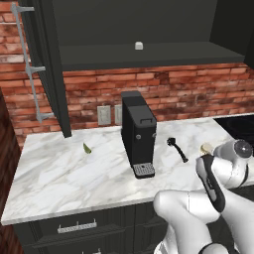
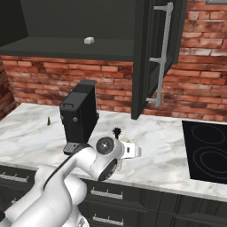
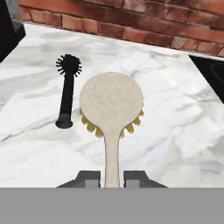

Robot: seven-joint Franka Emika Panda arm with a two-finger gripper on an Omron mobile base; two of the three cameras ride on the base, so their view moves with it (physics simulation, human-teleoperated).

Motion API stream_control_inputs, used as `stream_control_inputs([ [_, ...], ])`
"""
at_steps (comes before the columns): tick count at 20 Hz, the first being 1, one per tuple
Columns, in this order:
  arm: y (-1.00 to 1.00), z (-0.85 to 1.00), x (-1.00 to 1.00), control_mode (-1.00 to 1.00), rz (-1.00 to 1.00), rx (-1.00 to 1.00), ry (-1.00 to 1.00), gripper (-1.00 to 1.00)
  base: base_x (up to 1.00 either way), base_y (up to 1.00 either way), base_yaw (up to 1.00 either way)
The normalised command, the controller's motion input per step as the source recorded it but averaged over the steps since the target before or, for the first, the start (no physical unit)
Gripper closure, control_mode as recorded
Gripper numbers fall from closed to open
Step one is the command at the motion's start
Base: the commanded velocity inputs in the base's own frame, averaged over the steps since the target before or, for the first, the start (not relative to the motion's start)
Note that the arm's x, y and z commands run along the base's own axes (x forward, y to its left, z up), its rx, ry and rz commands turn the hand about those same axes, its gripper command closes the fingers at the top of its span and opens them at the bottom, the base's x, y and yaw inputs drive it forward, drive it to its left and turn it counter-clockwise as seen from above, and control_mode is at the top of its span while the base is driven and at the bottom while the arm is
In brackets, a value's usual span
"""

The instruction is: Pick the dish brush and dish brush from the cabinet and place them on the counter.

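You're seeing the gripper clamping the cream brush by its handle, above the counter; the black brush is lying just beside it on the marble.

— Did you catch any writing anywhere, a brand or a number?

— None that I could read. The black coffee machine on the worktop had a plain front, with no logo or lettering that I could make out.

— What about the little white block up in the cabinet?

— It was blank, as far as I could tell, and too small to be sure. The wall sockets carried no markings either, and both brushes were unmarked.
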Motion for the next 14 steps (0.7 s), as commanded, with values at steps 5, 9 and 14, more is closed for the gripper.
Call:
stream_control_inputs([
  [5,-0.29,-0.34,0.47,-1.0,0.0,0.0,0.06,1.0,0.0,0.0,0.0],
  [9,-0.33,-0.33,0.49,-1.0,0.0,0.0,0.05,1.0,0.0,0.0,0.0],
  [14,-0.26,-0.41,0.52,-1.0,0.0,0.01,0.07,1.0,0.0,0.0,0.0],
])
